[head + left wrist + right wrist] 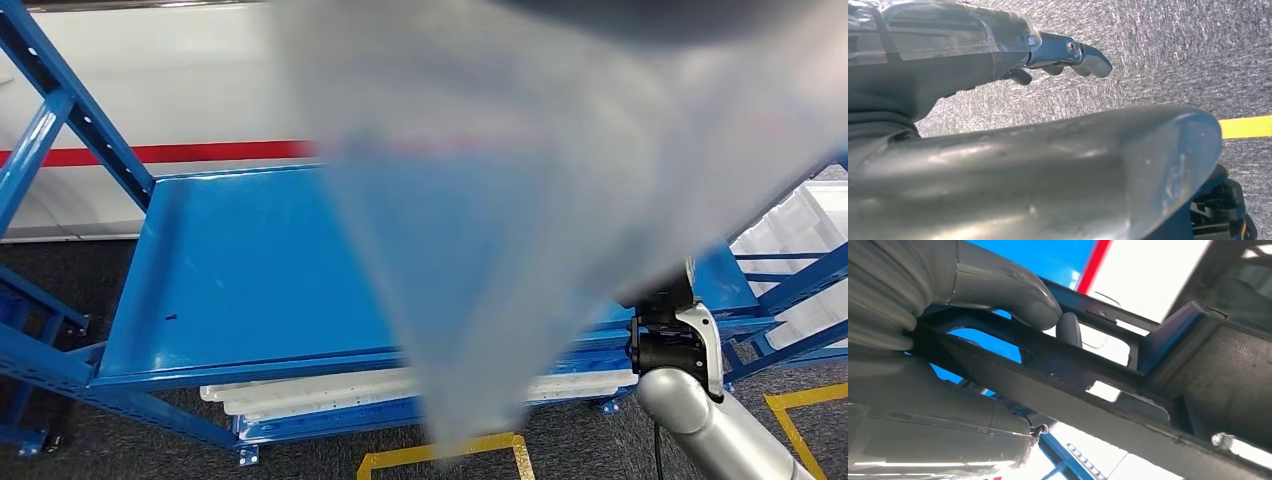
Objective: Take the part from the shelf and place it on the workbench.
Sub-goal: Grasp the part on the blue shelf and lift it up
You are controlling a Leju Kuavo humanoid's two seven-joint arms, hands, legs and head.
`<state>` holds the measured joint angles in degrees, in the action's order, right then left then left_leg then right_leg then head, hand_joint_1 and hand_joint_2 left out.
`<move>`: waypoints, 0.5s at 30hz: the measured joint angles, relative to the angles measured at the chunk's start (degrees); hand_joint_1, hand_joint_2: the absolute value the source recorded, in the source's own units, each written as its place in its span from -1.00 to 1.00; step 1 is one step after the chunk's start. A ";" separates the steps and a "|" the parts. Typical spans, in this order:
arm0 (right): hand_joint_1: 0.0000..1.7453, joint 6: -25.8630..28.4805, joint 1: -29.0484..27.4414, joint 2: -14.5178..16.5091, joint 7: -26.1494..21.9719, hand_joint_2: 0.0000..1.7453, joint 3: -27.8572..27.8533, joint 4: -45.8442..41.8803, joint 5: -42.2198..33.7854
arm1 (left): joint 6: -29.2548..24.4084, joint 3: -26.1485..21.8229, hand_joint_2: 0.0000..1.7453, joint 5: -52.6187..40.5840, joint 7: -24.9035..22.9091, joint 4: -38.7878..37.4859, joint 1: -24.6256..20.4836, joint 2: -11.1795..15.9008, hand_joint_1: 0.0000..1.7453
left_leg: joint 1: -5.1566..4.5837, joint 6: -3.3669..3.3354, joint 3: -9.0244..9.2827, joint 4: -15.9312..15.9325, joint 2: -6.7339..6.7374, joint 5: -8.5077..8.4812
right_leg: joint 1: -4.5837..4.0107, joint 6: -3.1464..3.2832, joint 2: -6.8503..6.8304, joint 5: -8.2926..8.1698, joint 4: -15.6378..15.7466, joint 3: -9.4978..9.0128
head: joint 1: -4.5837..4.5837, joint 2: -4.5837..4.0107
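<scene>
The part (pixel 1128 390), a black frame-like piece w/ cut-out openings and a textured panel, is gripped by the right hand (pixel 963 315): the thick grey thumb (pixel 1008 290) is pressed over 1 bar of the frame, and a darker fingertip (pixel 1069 329) is seen thru an opening from the other side. In the head view something close to the camera is seen as a big blurred translucent shape (pixel 520 230) covering centre and upper right; the right arm (pixel 700 410) rises under it at lower right. Behind it a blue shelf (pixel 230 270) is seen w/ its flat deck; white trays (pixel 310 395) are stacked on the lower level, more white trays (pixel 800 225) at far right. Yellow floor tape (pixel 440 455) is laid on grey carpet near the shelf.

The left hand (pixel 1063 55) is seen over grey carpet (pixel 1173 50) w/ fingers loosely curled, nothing held. A yellow line (pixel 1245 126) is crossed by the view's edge.
</scene>
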<state>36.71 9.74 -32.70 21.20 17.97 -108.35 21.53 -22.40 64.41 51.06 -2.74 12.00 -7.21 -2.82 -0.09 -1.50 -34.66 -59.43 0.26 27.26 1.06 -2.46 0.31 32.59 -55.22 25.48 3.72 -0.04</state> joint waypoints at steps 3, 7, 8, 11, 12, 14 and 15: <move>1.00 0.00 -0.20 0.02 -0.10 1.00 -1.34 -1.87 -0.02 | -0.01 0.00 -1.00 0.00 0.02 -0.04 0.00 0.01 -1.00 | 0.00 0.00 -0.01 0.00 -0.08 0.00 | 0.00 0.00 -0.01 0.00 0.00 0.01 | 0.00 0.00; 1.00 -0.02 -0.64 0.02 -0.13 1.00 -2.88 -3.93 -0.02 | -0.01 0.00 -1.00 0.00 0.10 -0.08 0.00 0.01 -1.00 | 0.00 0.00 -0.02 0.00 -0.19 0.00 | 0.00 0.00 -0.06 0.00 0.01 0.00 | -0.01 0.00; 1.00 -0.01 -0.71 0.02 -0.14 1.00 -3.10 -4.27 -0.03 | -0.01 0.00 -1.00 0.00 0.13 -0.08 0.00 0.01 -1.00 | 0.01 0.00 -0.02 0.00 -0.20 0.00 | 0.00 0.00 -0.07 0.00 0.01 0.00 | -0.02 0.00; 1.00 0.76 -0.88 0.11 -0.93 1.00 -3.88 -5.25 -1.60 | -0.29 0.01 -1.00 0.15 0.77 -0.10 0.00 0.02 -1.00 | 0.01 0.00 -0.02 0.00 -0.24 -0.01 | 0.00 0.00 -0.07 0.00 0.00 0.01 | -0.03 0.00; 1.00 1.31 -0.95 0.15 -1.57 1.00 -4.26 -5.64 -2.88 | -0.49 0.01 -1.00 0.25 1.23 -0.11 0.00 0.04 -1.00 | 0.01 0.00 -0.02 0.00 -0.26 -0.01 | 0.00 0.00 -0.07 0.00 0.00 0.01 | -0.03 0.00; 1.00 2.21 -1.10 0.17 -3.02 1.00 -5.28 -6.63 -5.88 | -0.89 0.01 -1.00 0.43 2.18 -0.11 0.00 0.12 -1.00 | 0.01 0.00 -0.03 0.00 -0.32 -0.01 | 0.00 0.00 -0.08 0.01 0.00 0.01 | -0.03 0.00; 1.00 2.39 -1.20 0.18 -3.68 1.00 -6.00 -7.24 -7.44 | -1.05 0.00 -1.00 0.54 2.61 -0.11 0.00 0.19 -1.00 | 0.01 0.00 -0.03 0.00 -0.35 -0.01 | 0.00 0.00 -0.09 0.01 0.00 0.01 | -0.02 0.00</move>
<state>39.10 8.55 -32.52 17.52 11.97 -115.60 14.09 -23.45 64.41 51.60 -0.13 11.89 -7.21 -2.64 -0.08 -1.50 -34.69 -59.43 -0.09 27.25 1.06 -2.46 0.22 32.60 -55.21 25.49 3.69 -0.04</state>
